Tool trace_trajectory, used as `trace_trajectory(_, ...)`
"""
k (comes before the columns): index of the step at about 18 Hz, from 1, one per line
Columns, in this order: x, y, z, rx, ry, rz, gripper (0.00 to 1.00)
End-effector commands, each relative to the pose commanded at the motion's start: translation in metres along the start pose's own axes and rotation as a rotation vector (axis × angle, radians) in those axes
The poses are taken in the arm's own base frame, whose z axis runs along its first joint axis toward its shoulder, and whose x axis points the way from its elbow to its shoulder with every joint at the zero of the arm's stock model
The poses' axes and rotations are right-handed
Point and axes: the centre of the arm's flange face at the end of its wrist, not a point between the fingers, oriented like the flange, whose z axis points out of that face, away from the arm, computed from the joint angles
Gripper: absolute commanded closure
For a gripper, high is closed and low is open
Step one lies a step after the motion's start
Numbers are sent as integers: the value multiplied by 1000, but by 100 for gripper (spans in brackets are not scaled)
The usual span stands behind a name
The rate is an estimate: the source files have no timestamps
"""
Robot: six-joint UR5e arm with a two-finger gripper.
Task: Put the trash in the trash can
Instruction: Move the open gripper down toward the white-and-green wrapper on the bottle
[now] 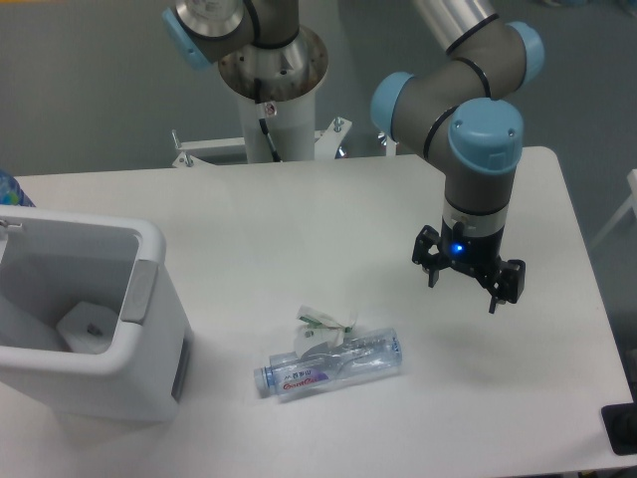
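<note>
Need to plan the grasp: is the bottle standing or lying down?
Lying down: the bottle rests on its side on the table.

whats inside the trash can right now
Inside the trash can a pale floor shows, with a small dark mark on it. Neither the wrapper nor the bottle is in there; both lie on the table. The near wall hides the rest.

We're in a robotics lab here: a grey-and-blue industrial arm (468,90) rises from a white pedestal (274,95) bolted behind a plain white bench (328,209). Bare grey floor all around, nothing homely, just a staged test setup.
</note>
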Motion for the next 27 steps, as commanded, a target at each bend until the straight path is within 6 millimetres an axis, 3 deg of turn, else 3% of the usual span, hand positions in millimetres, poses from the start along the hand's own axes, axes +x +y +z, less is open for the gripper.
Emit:
trace_trajectory(5, 8, 0, 1, 5, 10, -4, 0)
trace_trajectory(8, 28, -2, 15, 15, 55, -2, 0)
trace_trajectory(11, 64, -24, 19, 36, 66, -17, 0)
trace_trajectory(14, 92, -54, 25, 40, 88, -6, 0)
trace_trajectory(18, 122, -78, 33, 39, 115, 54, 0)
trace_trajectory(27, 141, -102, 54, 34, 149, 108, 0)
